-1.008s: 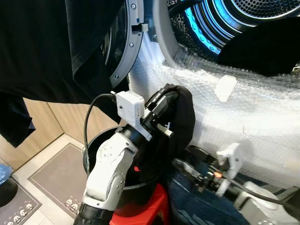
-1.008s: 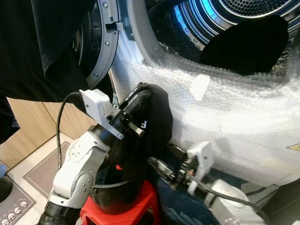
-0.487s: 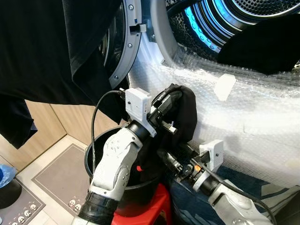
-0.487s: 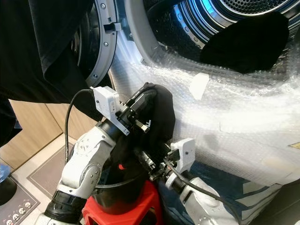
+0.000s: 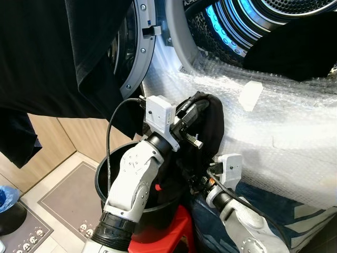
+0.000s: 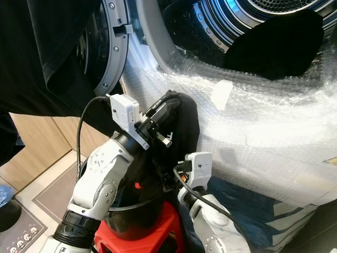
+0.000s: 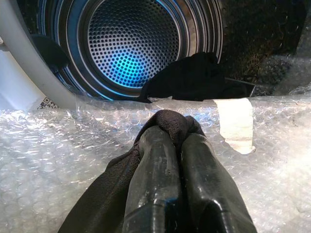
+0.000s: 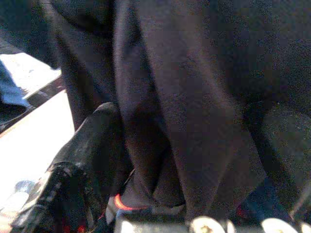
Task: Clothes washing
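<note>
Two grippers are working one black garment [image 5: 208, 126]; nearest, the right gripper [image 5: 196, 182] is reaching into its hanging folds above the black bucket [image 5: 108, 182], fingers impossible to read; the left gripper [image 5: 197, 108] is pinching the bunched top, pressed together on cloth; the washer drum [image 7: 127, 46] is lying at twelve o'clock beyond the bubble-wrapped sill [image 7: 58, 145], so the left arm is nearer.

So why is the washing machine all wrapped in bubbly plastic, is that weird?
Yes, that's odd. Bubble wrap covers the washer's front below the open drum, with a tape patch stuck on it. Also, a black garment droops over the drum's rim. The left gripper holds another black cloth up against the wrap.
</note>
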Available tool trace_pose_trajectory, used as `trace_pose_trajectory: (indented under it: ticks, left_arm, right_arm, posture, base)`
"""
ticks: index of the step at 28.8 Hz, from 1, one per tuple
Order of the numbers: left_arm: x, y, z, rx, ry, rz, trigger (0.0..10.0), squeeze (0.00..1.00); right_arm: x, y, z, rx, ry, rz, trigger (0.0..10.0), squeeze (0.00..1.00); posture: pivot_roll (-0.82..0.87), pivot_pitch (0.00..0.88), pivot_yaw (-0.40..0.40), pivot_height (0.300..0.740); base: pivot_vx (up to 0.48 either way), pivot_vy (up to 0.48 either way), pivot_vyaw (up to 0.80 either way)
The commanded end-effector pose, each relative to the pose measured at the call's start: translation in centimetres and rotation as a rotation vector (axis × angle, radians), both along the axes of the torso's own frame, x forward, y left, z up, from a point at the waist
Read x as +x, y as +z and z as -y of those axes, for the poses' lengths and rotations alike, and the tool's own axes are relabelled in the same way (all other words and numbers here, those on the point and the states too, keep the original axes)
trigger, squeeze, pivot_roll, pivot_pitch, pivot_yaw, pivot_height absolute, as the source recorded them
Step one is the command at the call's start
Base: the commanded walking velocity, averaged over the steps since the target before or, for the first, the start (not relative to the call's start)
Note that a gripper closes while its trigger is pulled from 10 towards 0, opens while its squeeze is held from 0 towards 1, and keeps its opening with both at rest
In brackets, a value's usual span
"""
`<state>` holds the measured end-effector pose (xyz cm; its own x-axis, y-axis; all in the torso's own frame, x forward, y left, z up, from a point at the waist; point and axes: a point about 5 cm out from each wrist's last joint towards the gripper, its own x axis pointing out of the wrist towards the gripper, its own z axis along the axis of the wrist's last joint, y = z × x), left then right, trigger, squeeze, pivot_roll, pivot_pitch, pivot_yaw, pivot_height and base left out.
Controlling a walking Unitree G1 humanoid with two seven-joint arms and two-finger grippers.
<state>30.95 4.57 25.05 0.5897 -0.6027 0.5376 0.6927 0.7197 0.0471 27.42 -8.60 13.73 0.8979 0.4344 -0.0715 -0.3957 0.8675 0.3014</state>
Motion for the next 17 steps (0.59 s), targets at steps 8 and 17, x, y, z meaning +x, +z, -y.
trace_pose_trajectory:
  ticks: [8,17]
  left_arm:
    - [-0.4,0.7,0.5,0.0,-0.01,0.037,10.0,0.0]
    - [-0.6,0.9,1.2,-0.011,-0.02,0.044,10.0,0.0]
  right_arm:
    - [1.0,1.2,-1.6,0.08,-0.009,0.028,10.0,0.0]
    - [1.5,2.1,-3.3,0.117,-0.015,0.04,10.0,0.0]
  posture:
    - [-0.13,0.09,0.097,0.74]
    - [-0.13,0.079,0.09,0.74]
  base:
    - [0.0,0.0,0.0]
    - [0.0,0.0,0.0]
